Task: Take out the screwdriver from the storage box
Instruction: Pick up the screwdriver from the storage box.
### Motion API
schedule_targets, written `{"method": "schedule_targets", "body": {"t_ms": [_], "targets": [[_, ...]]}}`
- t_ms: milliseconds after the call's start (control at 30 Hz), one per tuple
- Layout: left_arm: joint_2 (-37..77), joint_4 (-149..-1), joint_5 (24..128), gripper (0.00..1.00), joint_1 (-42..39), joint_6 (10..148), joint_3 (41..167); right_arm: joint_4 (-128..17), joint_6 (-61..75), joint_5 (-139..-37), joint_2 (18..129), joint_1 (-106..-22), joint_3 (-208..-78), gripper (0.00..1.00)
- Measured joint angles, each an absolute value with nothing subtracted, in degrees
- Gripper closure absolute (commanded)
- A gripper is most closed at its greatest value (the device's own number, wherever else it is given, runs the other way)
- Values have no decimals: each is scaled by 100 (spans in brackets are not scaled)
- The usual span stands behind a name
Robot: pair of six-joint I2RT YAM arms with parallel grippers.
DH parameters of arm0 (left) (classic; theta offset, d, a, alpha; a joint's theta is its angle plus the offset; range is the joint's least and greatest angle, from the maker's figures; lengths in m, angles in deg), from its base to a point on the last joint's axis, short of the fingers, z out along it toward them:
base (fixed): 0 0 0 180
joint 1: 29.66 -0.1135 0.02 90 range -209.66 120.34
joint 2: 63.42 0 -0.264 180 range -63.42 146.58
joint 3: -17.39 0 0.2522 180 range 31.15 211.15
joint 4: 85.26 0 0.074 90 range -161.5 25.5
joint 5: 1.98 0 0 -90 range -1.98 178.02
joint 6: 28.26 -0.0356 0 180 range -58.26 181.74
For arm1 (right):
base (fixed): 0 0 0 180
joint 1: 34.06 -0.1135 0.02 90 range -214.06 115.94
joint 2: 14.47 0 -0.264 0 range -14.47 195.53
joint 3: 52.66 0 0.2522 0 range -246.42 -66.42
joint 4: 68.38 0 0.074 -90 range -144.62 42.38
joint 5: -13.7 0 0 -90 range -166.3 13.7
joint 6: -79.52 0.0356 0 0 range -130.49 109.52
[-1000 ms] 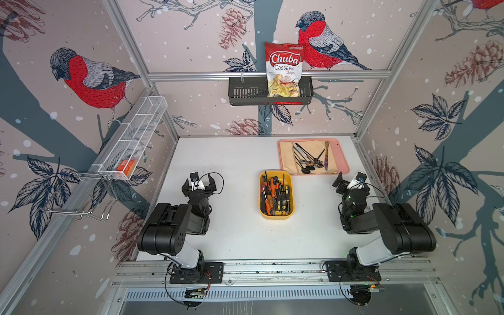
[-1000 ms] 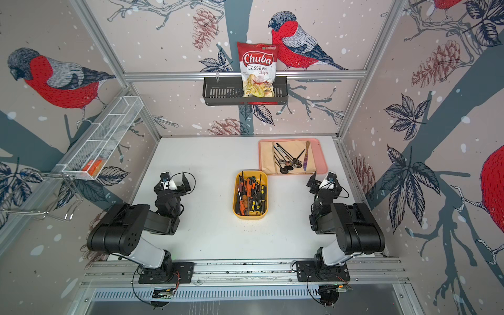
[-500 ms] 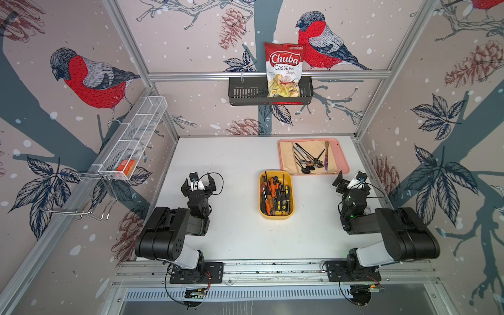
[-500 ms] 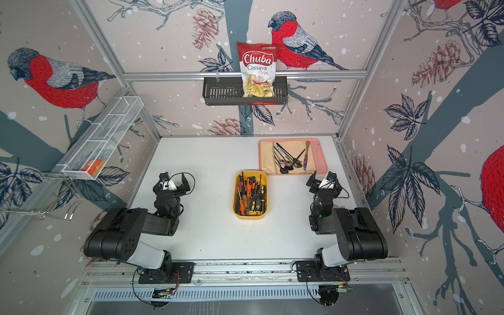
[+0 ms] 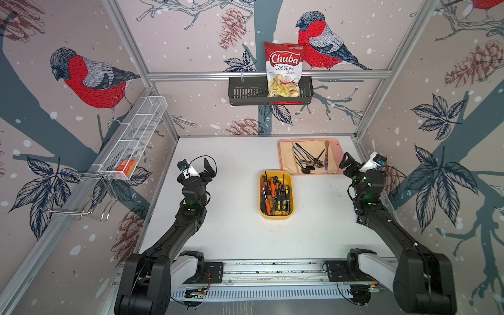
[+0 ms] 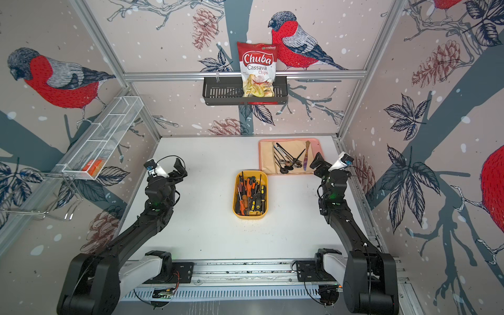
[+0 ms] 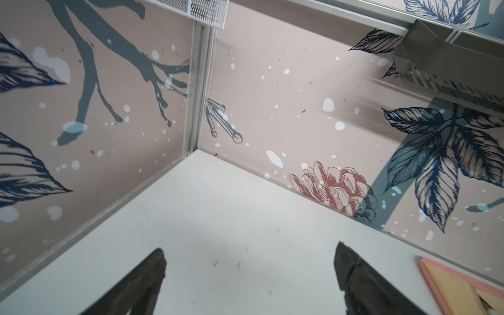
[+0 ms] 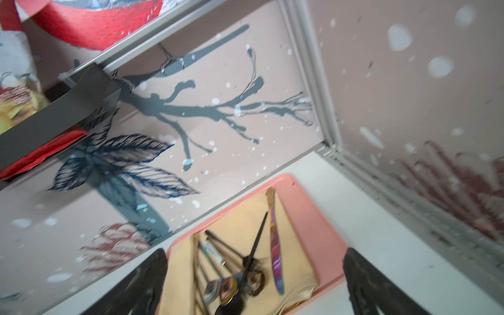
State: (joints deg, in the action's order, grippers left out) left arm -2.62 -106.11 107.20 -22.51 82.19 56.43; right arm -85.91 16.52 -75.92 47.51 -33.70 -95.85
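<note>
Yellow plastic storage box (image 5: 275, 217), shallow, with rounded corners, sits on the white table (image 5: 231, 231) near its middle, between my two arms; both top views show it (image 6: 250, 217). Contents: a heap of screwdrivers (image 5: 276, 195) with black, orange and yellow handles, lying mostly lengthwise and overlapping, all inside the rim. Pink tray (image 5: 282, 144), flat, sits at the far right of the table, just beyond the box and meeting it at one corner; it is lined with a beige cloth (image 5: 289, 161) that carries dark long-handled spoons (image 5: 305, 163) and one multicoloured knife (image 5: 326, 156). My left gripper (image 5: 196, 170) hangs over the left part of the table, well apart from the box, aimed at the far left corner; its wrist view shows the jaws spread wide (image 7: 249, 253) with only bare table between the fingers. My right gripper (image 5: 357, 166) hangs at the right edge, near the tray's near corner, also well apart from the box; its jaws stand wide too (image 8: 256, 256), and its wrist view, somewhat blurred, frames the tray (image 8: 313, 218) between the fingers. Black slotted basket (image 5: 245, 92) is on the back wall rail and holds a red and white chips bag (image 5: 283, 71), upright. White wire rack (image 5: 136, 136) is on the left wall, with an orange item (image 5: 126, 167) in its nearest compartment.
</note>
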Motion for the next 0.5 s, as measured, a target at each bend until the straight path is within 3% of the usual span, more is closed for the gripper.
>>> {"method": "schedule_targets", "body": {"t_ms": [67,200,300,500], "targets": [[-348,-10054,10291,22,-2255,8435,5818,-8324,1838,-8097,4644,-3440,-9695,2],[-361,-9151,9321,35,-2238,8745,6169,-7433,2111,-8702,4670,-3672,-10313,28],[-304,-8572,8702,44,-2200,9003,6268,-6679,2093,-8822,4871,-4026,-10755,38],[-184,-7671,7741,48,-1934,9473,6244,-5170,2085,-8818,5394,-5011,-11220,55]]}}
